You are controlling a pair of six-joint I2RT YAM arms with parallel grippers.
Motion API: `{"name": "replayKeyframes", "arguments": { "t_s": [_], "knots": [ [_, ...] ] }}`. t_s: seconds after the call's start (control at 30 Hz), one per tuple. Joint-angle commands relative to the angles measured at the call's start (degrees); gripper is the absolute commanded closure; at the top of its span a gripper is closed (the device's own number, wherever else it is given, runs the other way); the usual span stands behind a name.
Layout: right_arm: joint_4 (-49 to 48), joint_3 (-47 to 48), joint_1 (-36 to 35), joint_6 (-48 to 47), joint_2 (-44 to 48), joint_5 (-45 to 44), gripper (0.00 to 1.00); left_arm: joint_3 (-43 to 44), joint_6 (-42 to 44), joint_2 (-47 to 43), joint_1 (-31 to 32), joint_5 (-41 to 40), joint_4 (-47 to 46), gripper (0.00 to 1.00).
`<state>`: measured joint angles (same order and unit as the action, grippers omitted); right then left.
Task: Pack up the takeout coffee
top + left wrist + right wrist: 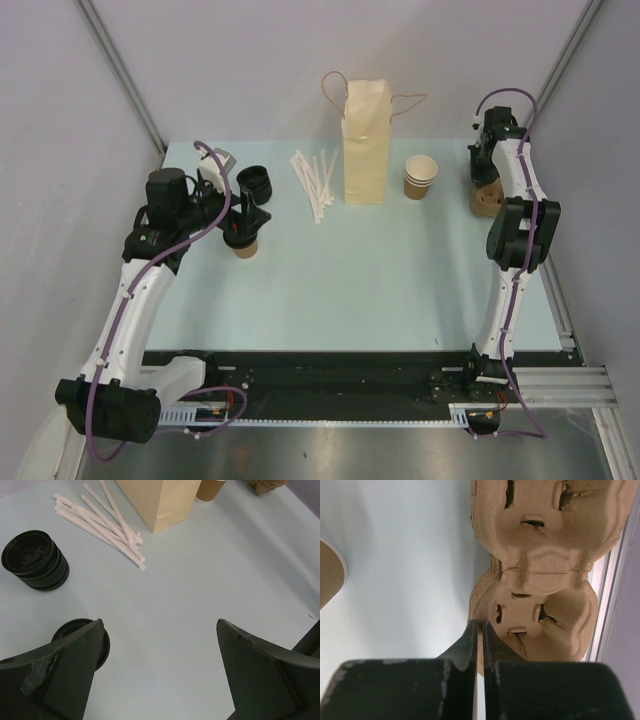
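Top view: takeout coffee [244, 246] sits left of centre, under the left gripper [245, 220]. Paper bag [365, 150] is at top centre. Right gripper [486, 178] is on the pulp cup carrier [486, 203] at upper right.
Left wrist: jaws wide apart. The coffee is at lower left, partly behind one finger and not between them.
Right wrist: jaws pinched on the carrier's rim.

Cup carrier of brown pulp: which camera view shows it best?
The right wrist view: the cup carrier fills much of the right half of the frame, its pockets clear. The top external view shows only a brown bit behind the right arm; the left wrist view, a sliver at its top edge.
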<state>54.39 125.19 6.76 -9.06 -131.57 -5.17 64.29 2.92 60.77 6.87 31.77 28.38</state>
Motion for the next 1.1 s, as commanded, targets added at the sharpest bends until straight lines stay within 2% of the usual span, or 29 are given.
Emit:
{"name": "replayKeyframes", "arguments": {
  "t_s": [0.0, 0.6, 1.07],
  "knots": [
    [-0.95, 0.32, 0.53, -1.13, 5.00, -1.25, 1.00, 0.40, -0.90, 0.13, 0.16, 1.54, -1.66, 0.01],
    [-0.78, 0.24, 3.08, -1.84, 9.75, 4.55, 1.00, 0.57, -1.25, 0.57, 0.16, 1.54, -1.66, 0.00],
    [-1.13, 0.06, 2.55, -2.72, 12.47, 4.29, 1.00, 0.92, -1.33, 0.92, 0.16, 1.54, -1.40, 0.01]
  ]
}}
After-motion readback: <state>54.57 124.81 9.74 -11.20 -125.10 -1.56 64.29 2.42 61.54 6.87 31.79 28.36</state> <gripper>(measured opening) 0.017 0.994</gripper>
